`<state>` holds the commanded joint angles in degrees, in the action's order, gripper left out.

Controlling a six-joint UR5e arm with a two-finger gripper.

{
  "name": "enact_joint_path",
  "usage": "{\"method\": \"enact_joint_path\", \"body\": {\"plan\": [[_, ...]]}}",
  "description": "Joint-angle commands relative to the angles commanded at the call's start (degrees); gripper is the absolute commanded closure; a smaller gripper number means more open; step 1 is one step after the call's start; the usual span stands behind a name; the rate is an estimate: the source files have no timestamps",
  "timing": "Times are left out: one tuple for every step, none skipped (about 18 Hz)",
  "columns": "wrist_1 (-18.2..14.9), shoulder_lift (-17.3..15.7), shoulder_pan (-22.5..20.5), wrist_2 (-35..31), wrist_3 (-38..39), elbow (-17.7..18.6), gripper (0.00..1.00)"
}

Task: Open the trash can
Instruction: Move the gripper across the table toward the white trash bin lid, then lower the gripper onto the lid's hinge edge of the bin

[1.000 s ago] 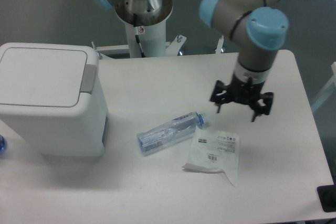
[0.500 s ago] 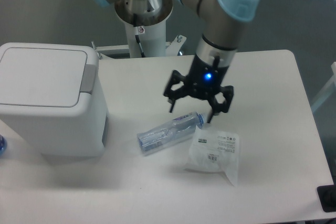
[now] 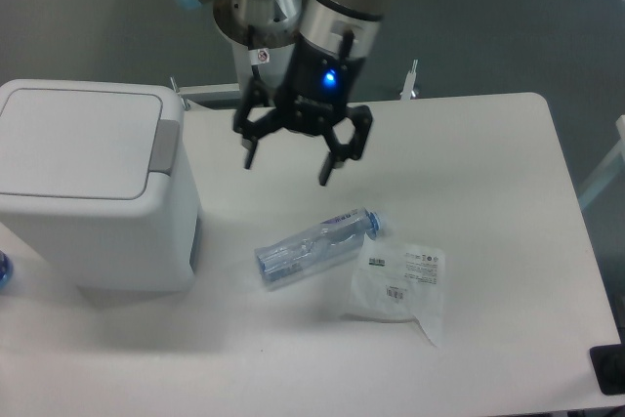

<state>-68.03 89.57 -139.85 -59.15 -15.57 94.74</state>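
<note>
The trash can [image 3: 93, 183] is a large white boxy bin at the left of the table, its flat lid down and a grey push-button strip [image 3: 166, 145] along the lid's right edge. My gripper [image 3: 287, 166] hangs open above the table, a short way right of the bin, with nothing between its black fingers. A blue light glows on its wrist.
A clear plastic bottle [image 3: 314, 246] with a blue cap lies on the table below the gripper. A clear plastic bag with labels [image 3: 398, 283] lies to its right. The arm's white pedestal [image 3: 264, 65] stands at the table's back edge.
The gripper has travelled left across the table, from the right side over the bottle to a spot close to the bin. It stays open. The lid has not moved.
</note>
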Motion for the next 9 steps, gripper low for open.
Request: {"method": "enact_joint_path", "body": {"plan": [[0.09,-0.61,0.88,-0.26,0.71,1.23,0.00],[0.17,-1.58,1.07,-0.27,0.80,2.54,0.00],[0.18,-2.28,1.42,-0.18,0.89,3.69,0.00],[0.18,-2.99,1.68,0.00,0.89,4.57,0.00],[0.09,-3.43,2.29,0.00,0.98,5.10,0.00],[0.09,-3.96,2.65,0.00,0.98,5.63,0.00],[0.09,-4.48,2.65,0.00,0.98,6.15,0.00],[0.17,-4.75,2.65,0.00,0.89,6.60,0.00],[0.26,-4.58,2.65,-0.09,0.89,6.69,0.00]]}}
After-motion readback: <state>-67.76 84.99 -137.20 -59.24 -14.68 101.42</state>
